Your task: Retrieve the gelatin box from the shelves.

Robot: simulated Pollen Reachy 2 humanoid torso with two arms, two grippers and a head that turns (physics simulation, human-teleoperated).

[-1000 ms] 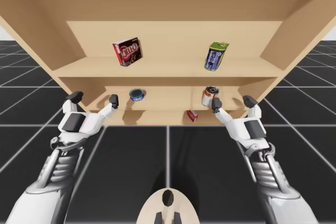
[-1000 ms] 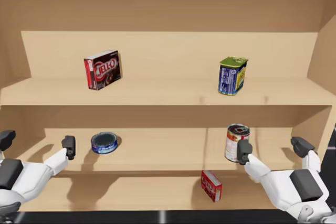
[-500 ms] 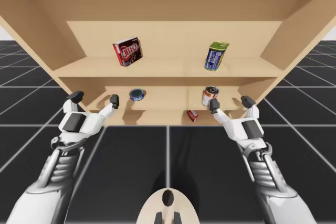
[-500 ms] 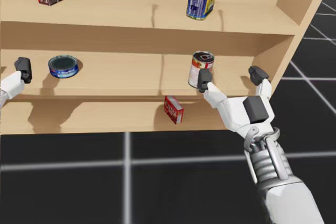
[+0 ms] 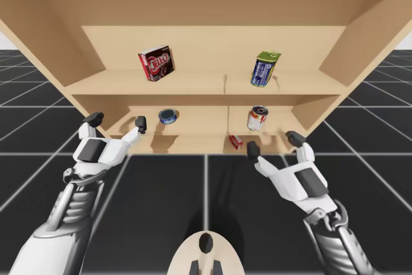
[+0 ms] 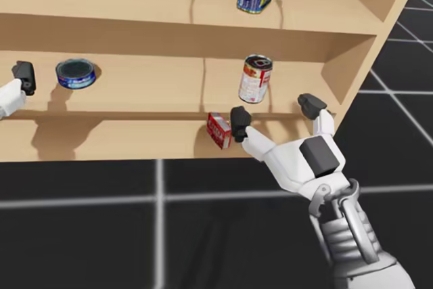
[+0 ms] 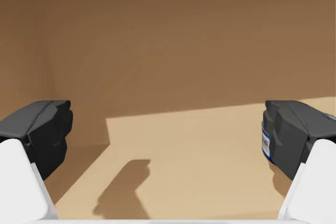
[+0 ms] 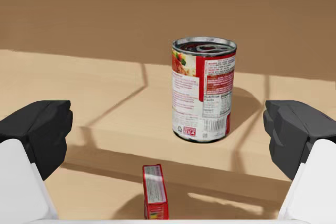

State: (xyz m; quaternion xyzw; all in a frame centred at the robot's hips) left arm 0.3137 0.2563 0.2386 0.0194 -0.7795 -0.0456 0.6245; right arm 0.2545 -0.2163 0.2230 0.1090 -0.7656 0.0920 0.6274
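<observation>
On the bottom shelf, red box [image 8: 155,192] stands upright, edge facing wide-open right gripper [image 6: 275,110].

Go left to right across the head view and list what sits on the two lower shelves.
Flat blue tin → small red box → red-and-white can.

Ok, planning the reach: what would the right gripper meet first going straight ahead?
Likely the small red box, low between the right gripper's open fingers; the red-and-white can stands farther back. Depth is unclear.
</observation>
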